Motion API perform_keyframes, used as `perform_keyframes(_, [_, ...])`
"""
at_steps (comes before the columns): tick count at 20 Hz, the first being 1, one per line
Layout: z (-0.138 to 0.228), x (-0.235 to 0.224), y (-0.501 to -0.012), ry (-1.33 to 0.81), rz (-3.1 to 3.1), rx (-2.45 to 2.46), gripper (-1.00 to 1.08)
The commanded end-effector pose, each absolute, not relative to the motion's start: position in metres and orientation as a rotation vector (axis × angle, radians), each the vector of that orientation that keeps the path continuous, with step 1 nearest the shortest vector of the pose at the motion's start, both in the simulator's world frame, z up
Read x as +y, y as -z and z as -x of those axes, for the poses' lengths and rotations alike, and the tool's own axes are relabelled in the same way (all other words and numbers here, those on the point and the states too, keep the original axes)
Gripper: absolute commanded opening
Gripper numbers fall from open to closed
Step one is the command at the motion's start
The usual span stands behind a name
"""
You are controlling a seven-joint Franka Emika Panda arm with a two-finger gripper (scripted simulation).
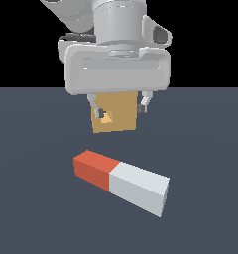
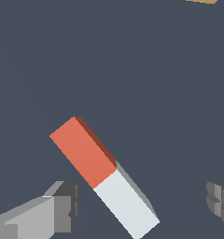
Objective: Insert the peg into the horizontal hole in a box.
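The peg (image 1: 122, 182) lies flat on the desk (image 1: 36, 208), well before the box (image 1: 114, 113), beneath the raised pincer (image 1: 119, 105).

The work surface is 1 flat, uniform slate-grey floor (image 1: 36, 218), matte and unmarked, filling the lower part of the exterior view. Above its straight far edge lies a plain black background (image 1: 22, 44).

No text, label, brand, number or sign can be read in either view. The peg (image 1: 122, 181), the box (image 1: 114, 112) and the gripper (image 1: 119, 107) all show plain, unmarked surfaces
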State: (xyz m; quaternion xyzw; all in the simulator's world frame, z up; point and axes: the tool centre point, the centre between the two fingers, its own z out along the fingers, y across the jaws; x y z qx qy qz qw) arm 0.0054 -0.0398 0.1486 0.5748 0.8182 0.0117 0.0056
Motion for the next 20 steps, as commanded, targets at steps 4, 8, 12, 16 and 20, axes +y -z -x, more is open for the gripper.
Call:
perform_keyframes(4, [-0.007, -0.054, -0.134, -0.031, -1.633, 2.673, 1.00])
perform_keyframes(8, [-0.009, -0.065, -0.124, -0.027, -1.506, 2.749, 1.00])
perform_keyframes(12, [-0.012, -0.076, -0.113, -0.022, -1.372, 2.820, 1.00])
perform_keyframes(16, [-0.017, -0.086, -0.102, -0.017, -1.231, 2.886, 1.00])
perform_keyframes(20, [-0.022, -0.096, -0.091, -0.011, -1.097, 2.941, 1.00])
